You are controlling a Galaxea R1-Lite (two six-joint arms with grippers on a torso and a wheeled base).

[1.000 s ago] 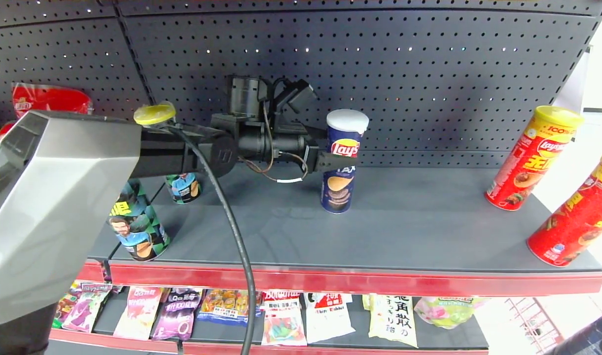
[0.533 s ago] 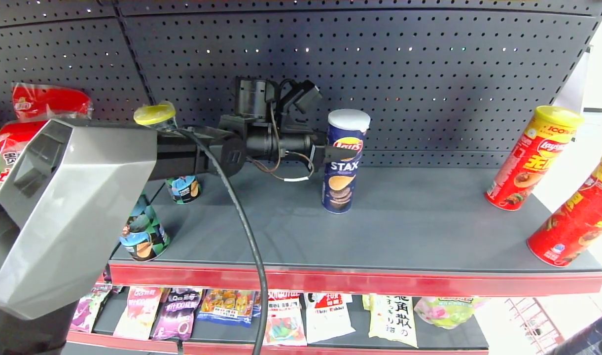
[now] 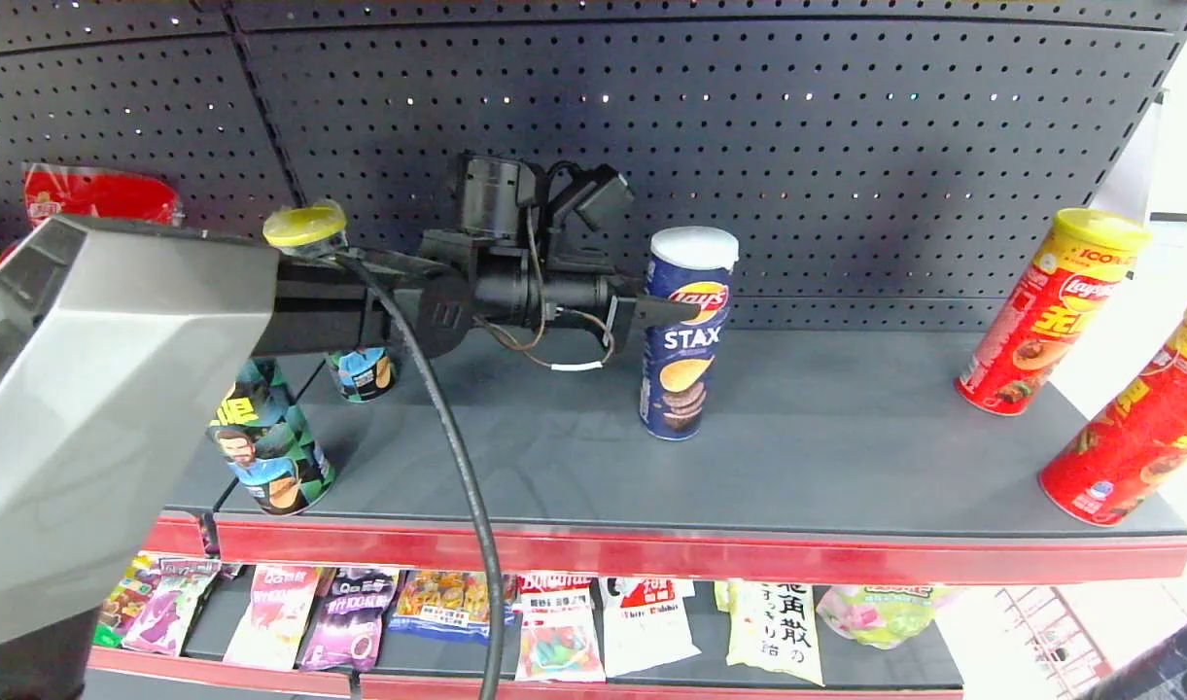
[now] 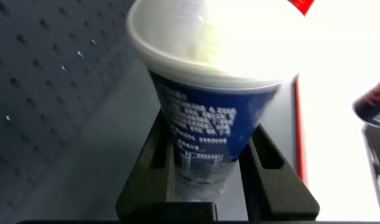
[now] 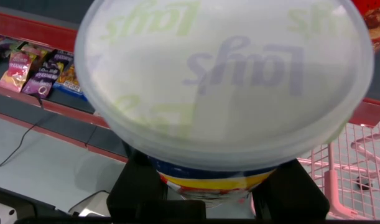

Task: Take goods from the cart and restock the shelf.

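A blue chip can (image 3: 685,335) with a white lid stands upright mid-shelf on the grey shelf board (image 3: 846,437). My left gripper (image 3: 673,309) comes in from the left at label height and is shut on it. In the left wrist view the blue can (image 4: 205,124) sits between the two black fingers (image 4: 155,158). My right gripper (image 5: 208,196) is shut on another chip can (image 5: 221,81) with a clear lid and a yellow and blue body. It hangs over the floor, with the pink wire cart (image 5: 357,168) beside it.
Two red cans (image 3: 1050,311) (image 3: 1137,428) lean at the shelf's right end. Green-black cans (image 3: 272,447) (image 3: 360,374) stand at the left, partly behind my left arm. The red shelf lip (image 3: 651,554) runs along the front, above snack bags (image 3: 554,622).
My left gripper has carried the blue can slightly to the right and lower, toward the shelf's front. The can's label has turned more to face me.
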